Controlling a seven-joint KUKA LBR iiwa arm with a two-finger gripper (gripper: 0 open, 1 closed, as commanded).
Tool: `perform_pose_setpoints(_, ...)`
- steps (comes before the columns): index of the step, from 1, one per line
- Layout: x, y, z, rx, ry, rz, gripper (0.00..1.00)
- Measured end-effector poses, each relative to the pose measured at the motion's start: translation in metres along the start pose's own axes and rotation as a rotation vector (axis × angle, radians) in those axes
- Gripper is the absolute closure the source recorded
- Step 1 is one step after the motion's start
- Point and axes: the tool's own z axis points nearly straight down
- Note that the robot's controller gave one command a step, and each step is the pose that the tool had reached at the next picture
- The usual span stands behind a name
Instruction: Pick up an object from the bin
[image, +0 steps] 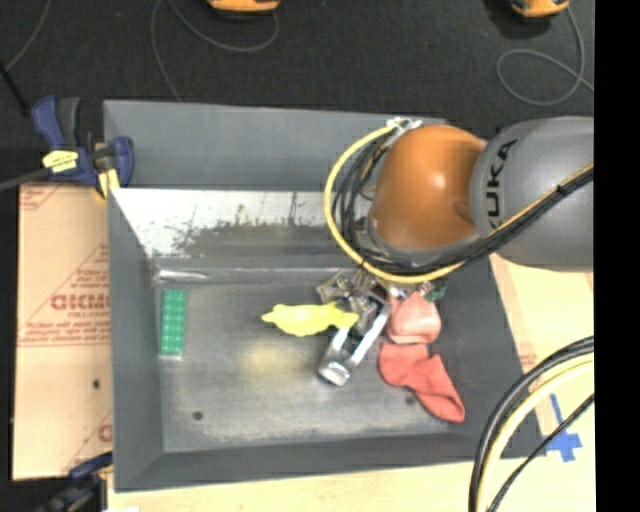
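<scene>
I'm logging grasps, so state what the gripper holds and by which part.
Cannot be told. The gripper is down among a yellow piece, a silver piece and pink cloth, half hidden under the arm's orange cover.

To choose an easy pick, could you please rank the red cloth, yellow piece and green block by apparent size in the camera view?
1. Red cloth, lower right.
2. Yellow piece and green block: too alike to rank.

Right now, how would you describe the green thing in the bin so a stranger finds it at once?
In the grey metal bin, look at the left side of its floor. A narrow green block lies there alone. The yellow piece, the pink lump and the red cloth crowd to its right; it alone is green.
</scene>
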Motion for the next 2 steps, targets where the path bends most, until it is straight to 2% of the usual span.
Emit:
perform_pose_setpoints(1,0.007,0.000,-0.006,-0.018,0.027,0.000,1.00)
perform_pose_setpoints(2,-0.013,0.014,-0.004,0.006,-0.007,0.005,1.00)
